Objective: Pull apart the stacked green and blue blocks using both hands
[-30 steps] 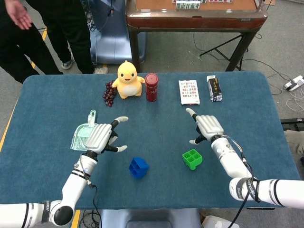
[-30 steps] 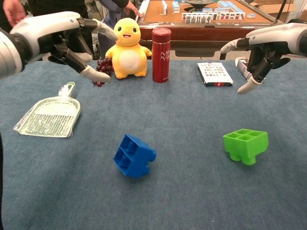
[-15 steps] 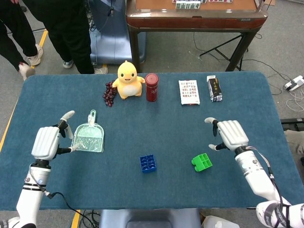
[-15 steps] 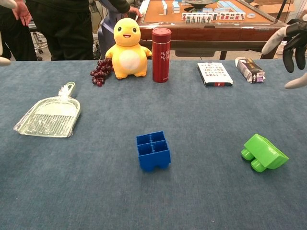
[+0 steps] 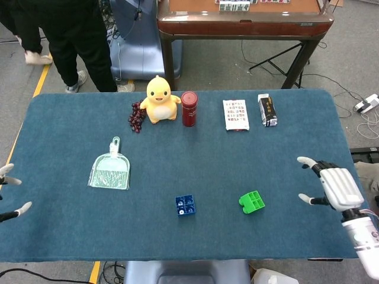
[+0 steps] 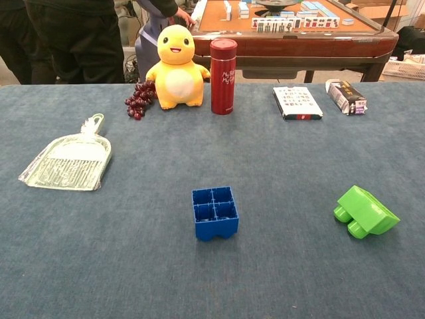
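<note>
The blue block [image 5: 185,205] is sitting upright near the middle of the front half of the bench [image 5: 53,118], its hollow four-cell side facing up. The green block [image 5: 251,202] is lying well apart from it toward the robot's right, tipped over so that in the chest view its studs are pointing to the left and down, its longer side running roughly left to right. The right hand [image 5: 331,184] is hovering over the bench's right part, back upward, fingers spread and holding nothing. The left hand [image 5: 8,192] is showing only as a couple of fingertips at the left border of the head view; they are apart and seemingly empty, though too little is visible to be sure.
</note>
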Available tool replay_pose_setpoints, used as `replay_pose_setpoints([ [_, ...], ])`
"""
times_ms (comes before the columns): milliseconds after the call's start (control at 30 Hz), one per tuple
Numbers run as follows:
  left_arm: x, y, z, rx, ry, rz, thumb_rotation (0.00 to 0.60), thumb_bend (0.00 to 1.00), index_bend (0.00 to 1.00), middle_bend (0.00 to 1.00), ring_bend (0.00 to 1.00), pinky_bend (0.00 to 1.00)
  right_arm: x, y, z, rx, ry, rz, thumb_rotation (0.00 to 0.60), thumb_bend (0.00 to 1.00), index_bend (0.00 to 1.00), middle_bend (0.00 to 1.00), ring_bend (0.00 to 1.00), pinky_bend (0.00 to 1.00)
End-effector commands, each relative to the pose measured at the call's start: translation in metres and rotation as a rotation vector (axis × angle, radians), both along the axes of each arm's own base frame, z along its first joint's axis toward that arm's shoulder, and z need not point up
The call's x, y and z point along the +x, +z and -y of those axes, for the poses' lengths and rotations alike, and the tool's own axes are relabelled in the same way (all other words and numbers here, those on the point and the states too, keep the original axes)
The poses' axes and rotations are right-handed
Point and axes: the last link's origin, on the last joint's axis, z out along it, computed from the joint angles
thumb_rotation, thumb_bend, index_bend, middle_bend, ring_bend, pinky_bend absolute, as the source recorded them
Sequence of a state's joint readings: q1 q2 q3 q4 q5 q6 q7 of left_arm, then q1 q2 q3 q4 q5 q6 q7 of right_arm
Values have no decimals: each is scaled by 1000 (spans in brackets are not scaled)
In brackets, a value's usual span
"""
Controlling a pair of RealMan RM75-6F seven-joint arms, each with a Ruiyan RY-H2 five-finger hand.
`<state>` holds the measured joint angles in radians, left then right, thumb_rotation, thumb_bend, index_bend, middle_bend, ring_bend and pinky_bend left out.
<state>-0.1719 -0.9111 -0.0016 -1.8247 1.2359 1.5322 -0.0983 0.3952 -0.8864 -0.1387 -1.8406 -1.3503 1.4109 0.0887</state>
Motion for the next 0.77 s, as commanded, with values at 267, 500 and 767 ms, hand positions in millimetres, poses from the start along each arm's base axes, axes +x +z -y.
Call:
replay_pose_setpoints([
  [267,-24,0,30,-18,61,-93,600,67,232,386,260,457,-33,25,-41,-65,-75,-27,600,74,241,330,297,348],
  [500,-26,-13,31,-33,50,-135,600,68,233,386,260,457,-39,22,-46,-65,-94,-17,600,75,255,331,297,349],
  [767,-28,-20,31,-36,46,-134,600,67,233,385,260,456,-24,24,-37,-50,-74,24,600,75,283,330,297,351],
])
